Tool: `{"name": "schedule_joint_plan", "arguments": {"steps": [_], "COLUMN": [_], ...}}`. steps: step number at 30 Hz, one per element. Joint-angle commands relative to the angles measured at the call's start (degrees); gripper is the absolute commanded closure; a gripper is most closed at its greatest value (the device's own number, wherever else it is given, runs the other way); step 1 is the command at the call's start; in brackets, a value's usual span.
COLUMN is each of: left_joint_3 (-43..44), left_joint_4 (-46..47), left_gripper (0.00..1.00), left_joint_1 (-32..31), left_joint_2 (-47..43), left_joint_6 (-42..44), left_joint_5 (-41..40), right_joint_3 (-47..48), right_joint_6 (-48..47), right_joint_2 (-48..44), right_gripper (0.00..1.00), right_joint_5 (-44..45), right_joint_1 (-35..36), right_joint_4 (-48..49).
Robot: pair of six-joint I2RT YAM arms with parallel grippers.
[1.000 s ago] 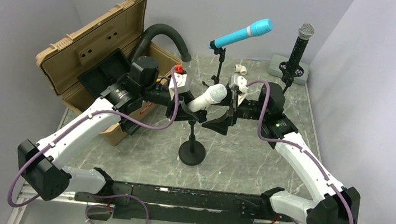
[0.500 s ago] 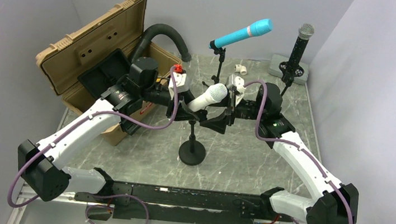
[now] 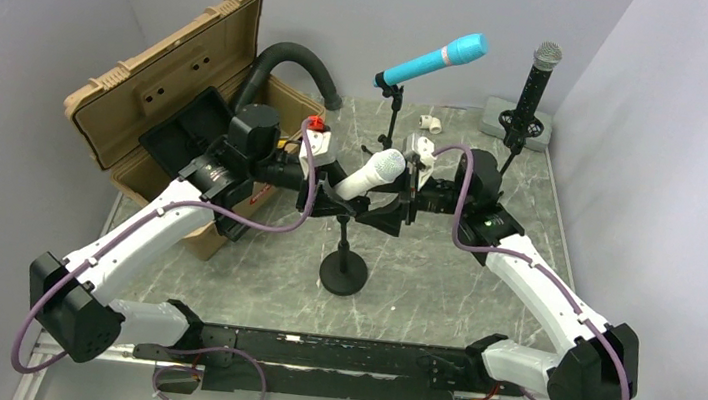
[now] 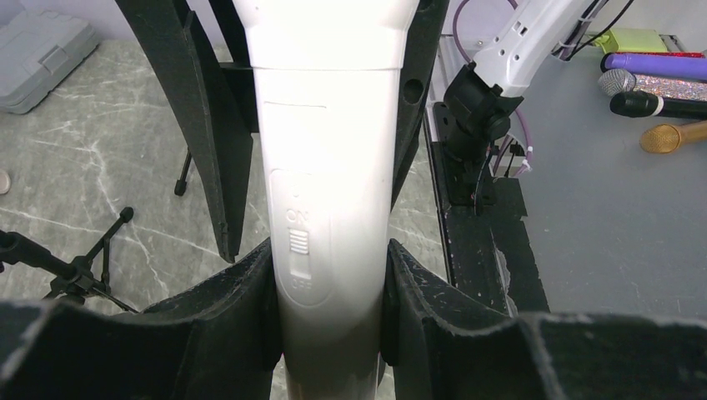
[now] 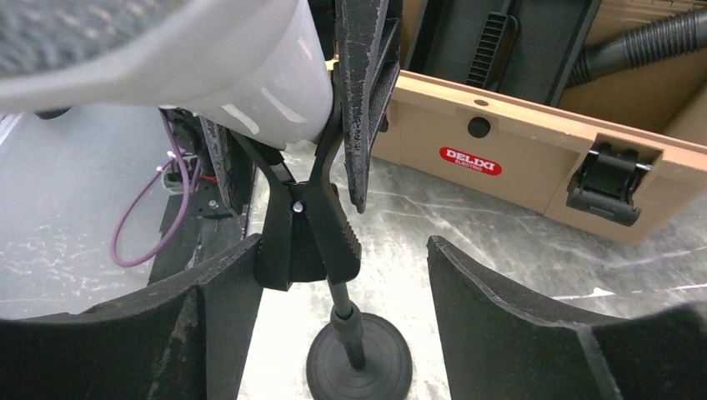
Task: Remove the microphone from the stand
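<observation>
- Above the stand (image 3: 343,271), which sits mid-bench (image 3: 443,271), the white microphone (image 3: 370,175) rests tilted in the stand's clip (image 5: 304,233), with its head raised.
- My left arm reaches in from the stand's left. Its elbow is low at the near corner, the forearm climbs toward the stand, and the wrist is turned level.
- My left pincer (image 4: 329,258) is clamped on the white microphone's body, with both fingers (image 4: 225,308) pressed against its sides beside the on/off switch.
- My right arm mirrors it from the stand's right, with the forearm rising and the wrist pointing at the clip.
- My right pincer (image 5: 343,250) is apart. Its fingers straddle the clip just below the microphone, and the stand's pole and round base show between them.
- Left of the stand, behind my left wrist, is an open tan case (image 3: 159,67).
</observation>
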Motion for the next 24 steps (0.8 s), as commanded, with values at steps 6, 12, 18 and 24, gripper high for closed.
{"name": "schedule_joint_plan", "arguments": {"steps": [6,12,18,24], "left_joint_3": [-0.3,-0.3,-0.2,1.0], "left_joint_4": [4.1,4.0,3.4,2.0], "left_gripper": [0.8,0.74,0.72,0.54], "left_joint_1": [-0.3,-0.3,-0.3,-0.3], "left_joint_2": [-2.7,-2.7,-2.8,-2.7], "left_joint_6": [-1.4,-1.6,-1.3,-0.6], "left_joint_5": [1.7,1.5,1.0,-0.2], "right_joint_3": [-1.0,-0.5,-0.1,-0.3], "right_joint_6": [-0.5,-0.7,-1.3,-2.6], "right_joint_2": [-0.5,-0.3,-0.2,-1.0], "right_gripper": [0.33,0.44,0.48,0.5], "right_joint_5": [1.4,1.5,1.0,1.0], "right_joint_1": [0.3,0.2,0.2,0.2], "right_joint_4": [3.9,3.4,2.7,1.4]}}
